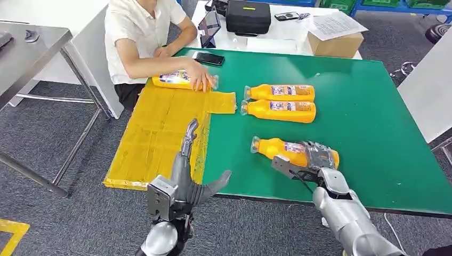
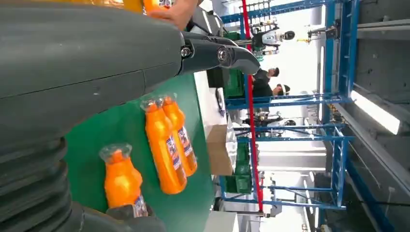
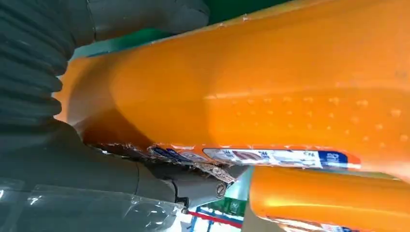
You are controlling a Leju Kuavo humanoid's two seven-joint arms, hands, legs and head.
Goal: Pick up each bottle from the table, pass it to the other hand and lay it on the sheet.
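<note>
Three orange bottles lie on the green table [image 1: 373, 122]. Two rest side by side at mid-table, the far one [image 1: 281, 92] and the near one [image 1: 281, 111]; both appear in the left wrist view [image 2: 167, 145]. Closer to the front edge lies the third bottle [image 1: 282, 148] [image 2: 121, 179] [image 3: 290, 96], and my right hand [image 1: 312, 160] grips its base end, fingers over it and thumb in front. My left hand [image 1: 186, 165] hovers open above the front right part of the yellow sheet [image 1: 154, 133], fingers [image 2: 217, 53] stretched out. A fourth bottle [image 1: 173, 80] lies at the sheet's far end.
A person [image 1: 144, 32] sits at the far left corner, one hand [image 1: 201, 80] resting on the bottle on the sheet. A phone [image 1: 208, 58] lies on the far table edge. Behind stand a black case [image 1: 248, 17] and a cardboard box [image 1: 336, 44], and at the left a grey side table [image 1: 32, 48].
</note>
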